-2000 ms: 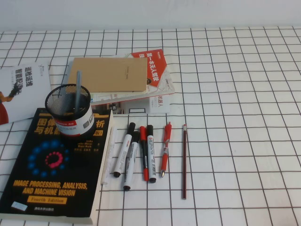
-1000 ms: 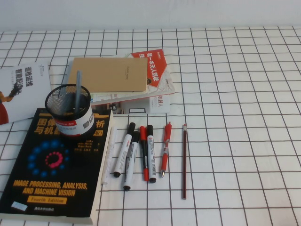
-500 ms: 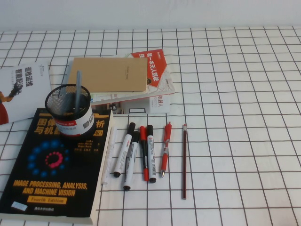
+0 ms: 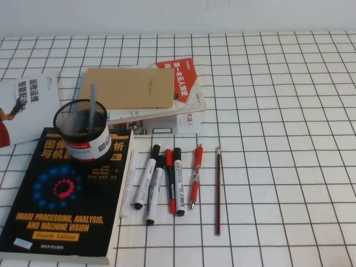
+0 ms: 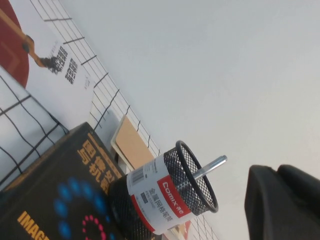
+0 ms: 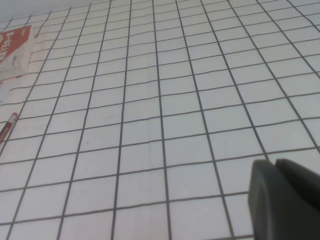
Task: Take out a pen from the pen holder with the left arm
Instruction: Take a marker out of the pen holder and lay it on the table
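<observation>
1. Nothing has moved since the earlier frames: every item lies where it did, and neither arm has entered the high view.
2. Your bench point(image 4: 289, 83) is bare along its right side; everything is crowded toward the left edge, within the left arm's reach.
3. At the near left corner lies the black book point(image 4: 61, 211). It serves as a flat plinth and lifts the holder above the loose pens.
4. A tan notebook point(image 4: 128, 88) tops a stack of books behind it, toward the far edge, well apart from the approach path.
5. The holder point(image 4: 82, 130) stands upright at the book's far edge, mouth open to the top.
6. The left gripper point(image 5: 278, 170) hangs beside and above the holder, apart from it, fingers pressed together and holding nothing. You would need to spread them before reaching in.
7. The right gripper point(image 6: 274, 162) sits parked over bare grid on the right side, also closed and empty.
8. Loose markers point(image 4: 161, 178) lie in a row just right of the book; they are not your target.
9. The pen point(image 4: 92, 103) leans in the holder, its grey end proud of the rim, which gives you a free length to pinch.
</observation>
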Robot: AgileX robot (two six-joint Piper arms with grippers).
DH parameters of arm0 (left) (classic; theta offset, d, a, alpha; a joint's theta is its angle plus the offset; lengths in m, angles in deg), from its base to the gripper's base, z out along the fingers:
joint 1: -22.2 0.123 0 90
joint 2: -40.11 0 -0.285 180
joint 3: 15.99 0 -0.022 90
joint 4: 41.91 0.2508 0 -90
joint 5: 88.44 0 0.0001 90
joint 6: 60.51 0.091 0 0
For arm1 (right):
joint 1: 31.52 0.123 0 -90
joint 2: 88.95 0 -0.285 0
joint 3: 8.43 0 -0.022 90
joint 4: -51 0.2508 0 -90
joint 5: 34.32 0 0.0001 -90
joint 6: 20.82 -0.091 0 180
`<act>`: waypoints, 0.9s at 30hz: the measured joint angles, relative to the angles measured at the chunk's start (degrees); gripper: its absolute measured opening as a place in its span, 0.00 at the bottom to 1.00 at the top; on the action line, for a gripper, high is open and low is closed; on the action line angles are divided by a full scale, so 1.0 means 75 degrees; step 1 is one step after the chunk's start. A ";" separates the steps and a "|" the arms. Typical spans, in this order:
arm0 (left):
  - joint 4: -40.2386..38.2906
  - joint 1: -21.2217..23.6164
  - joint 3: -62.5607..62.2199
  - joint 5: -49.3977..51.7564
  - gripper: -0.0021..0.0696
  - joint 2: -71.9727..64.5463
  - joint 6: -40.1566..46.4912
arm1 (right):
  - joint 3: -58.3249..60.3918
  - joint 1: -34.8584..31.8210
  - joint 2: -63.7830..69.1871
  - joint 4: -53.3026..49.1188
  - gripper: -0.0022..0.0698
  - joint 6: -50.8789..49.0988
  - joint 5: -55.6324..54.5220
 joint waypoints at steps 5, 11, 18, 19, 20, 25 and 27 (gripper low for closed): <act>-0.0047 0.0000 0.0000 -0.0167 0.03 0.0000 0.0020 | 0.0000 0.0000 0.0000 0.0000 0.01 0.0000 0.0000; 0.0093 0.0000 -0.0252 0.0466 0.03 0.0000 0.0965 | 0.0000 0.0000 0.0000 0.0000 0.01 0.0000 0.0000; 0.0514 0.0016 -0.1664 0.1389 0.03 -0.0017 0.3296 | 0.0000 0.0000 0.0000 0.0000 0.01 0.0000 0.0000; 0.0551 0.0016 -0.1838 0.1510 0.03 -0.0118 0.3586 | 0.0000 0.0000 0.0000 0.0000 0.01 0.0000 0.0000; 0.0566 0.0016 -0.1988 0.1658 0.03 -0.0269 0.3915 | 0.0000 0.0000 0.0000 0.0000 0.01 0.0000 0.0000; 0.0634 0.0016 -0.2459 0.2156 0.03 -0.1334 0.4936 | 0.0000 0.0000 0.0000 0.0000 0.01 0.0000 0.0000; 0.0640 0.0016 -0.2629 0.2265 0.03 -0.1842 0.5264 | 0.0000 0.0000 0.0000 0.0000 0.01 0.0000 0.0000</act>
